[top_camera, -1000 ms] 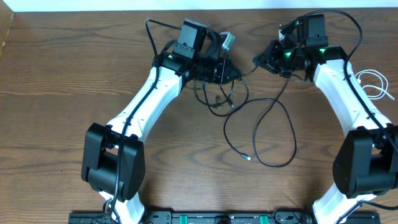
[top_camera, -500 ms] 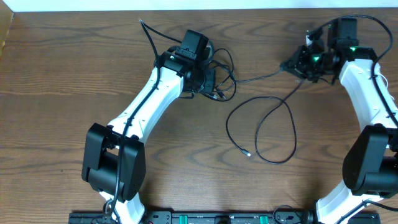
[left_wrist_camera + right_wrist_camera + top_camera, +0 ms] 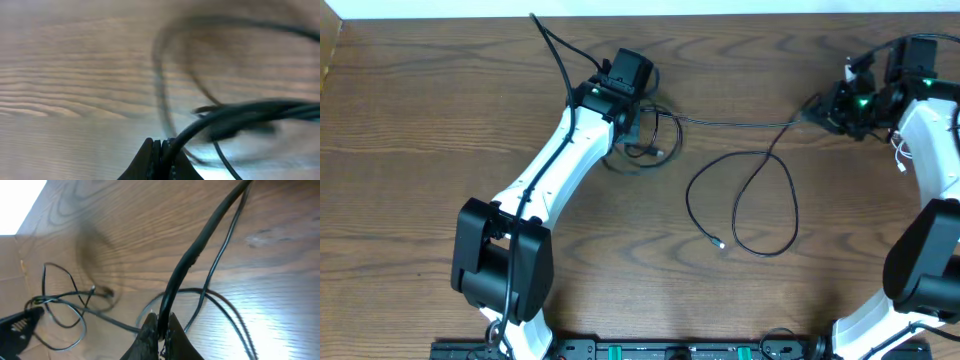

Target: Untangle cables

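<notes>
A black cable (image 3: 740,123) runs almost straight across the far part of the table between my two grippers. My left gripper (image 3: 638,128) is shut on its left part (image 3: 220,117), beside a small tangle of black loops (image 3: 655,150). My right gripper (image 3: 817,110) is shut on its right part (image 3: 190,260). From there the black cord drops into a big open loop (image 3: 790,215) that ends in a small plug (image 3: 721,244). The tangle also shows in the right wrist view (image 3: 60,305). A bit of the white cable (image 3: 902,155) shows beside the right arm.
The thicker black wire of the left arm (image 3: 555,50) sticks up toward the table's far edge (image 3: 470,17). The right arm (image 3: 930,130) stands close to the table's right side. Bare wood (image 3: 410,150) lies left of the left arm.
My right gripper has moved right and my left gripper slightly left, drawing the black cable out straight between them. The tangle by the left gripper has shrunk, and the loop lies freer.
</notes>
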Controlling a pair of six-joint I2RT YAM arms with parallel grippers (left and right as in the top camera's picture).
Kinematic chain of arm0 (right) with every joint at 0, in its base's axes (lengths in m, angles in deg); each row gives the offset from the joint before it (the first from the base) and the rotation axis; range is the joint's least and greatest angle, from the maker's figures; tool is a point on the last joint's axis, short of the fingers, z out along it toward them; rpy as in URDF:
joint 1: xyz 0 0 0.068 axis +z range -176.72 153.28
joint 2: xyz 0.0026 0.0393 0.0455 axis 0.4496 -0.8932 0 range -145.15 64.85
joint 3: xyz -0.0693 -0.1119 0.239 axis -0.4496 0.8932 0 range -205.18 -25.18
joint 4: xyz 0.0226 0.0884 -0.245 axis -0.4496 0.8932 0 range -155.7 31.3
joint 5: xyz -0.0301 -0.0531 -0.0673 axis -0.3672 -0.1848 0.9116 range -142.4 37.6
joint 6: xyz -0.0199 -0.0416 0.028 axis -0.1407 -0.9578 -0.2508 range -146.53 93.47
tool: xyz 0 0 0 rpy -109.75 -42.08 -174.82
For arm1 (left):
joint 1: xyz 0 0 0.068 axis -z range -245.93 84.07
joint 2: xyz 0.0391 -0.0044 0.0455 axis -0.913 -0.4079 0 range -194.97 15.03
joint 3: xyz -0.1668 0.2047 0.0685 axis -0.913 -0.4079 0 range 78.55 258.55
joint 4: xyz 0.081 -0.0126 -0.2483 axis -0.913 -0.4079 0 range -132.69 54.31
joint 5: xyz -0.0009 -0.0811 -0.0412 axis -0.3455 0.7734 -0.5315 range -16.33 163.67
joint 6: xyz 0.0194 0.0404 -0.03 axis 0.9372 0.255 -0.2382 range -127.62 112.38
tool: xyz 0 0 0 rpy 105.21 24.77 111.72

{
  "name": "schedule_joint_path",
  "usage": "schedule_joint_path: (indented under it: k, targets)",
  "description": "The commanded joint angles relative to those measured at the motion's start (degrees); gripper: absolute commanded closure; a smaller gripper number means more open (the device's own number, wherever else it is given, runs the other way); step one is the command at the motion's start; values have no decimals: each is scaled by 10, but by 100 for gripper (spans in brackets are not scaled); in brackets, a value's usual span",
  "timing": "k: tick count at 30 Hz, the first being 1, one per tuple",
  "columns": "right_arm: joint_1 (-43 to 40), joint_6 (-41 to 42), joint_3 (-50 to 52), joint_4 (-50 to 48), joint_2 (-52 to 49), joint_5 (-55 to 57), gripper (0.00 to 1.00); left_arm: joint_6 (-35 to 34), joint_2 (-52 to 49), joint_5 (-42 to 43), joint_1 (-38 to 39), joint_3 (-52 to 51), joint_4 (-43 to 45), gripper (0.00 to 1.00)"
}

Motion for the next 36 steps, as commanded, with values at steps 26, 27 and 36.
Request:
schedule_joint_path:
  k: [26,27,36]
  targets:
    - [-127,-38,1,44,1,112,99,9,151,-323,-16,48,61,92]
    - [-127,-38,1,44,1,112,99,9,167,-294,-16,48,69,93]
    - [-127,-38,1,45,1,112,99,12,282,10,-17,47,111,92]
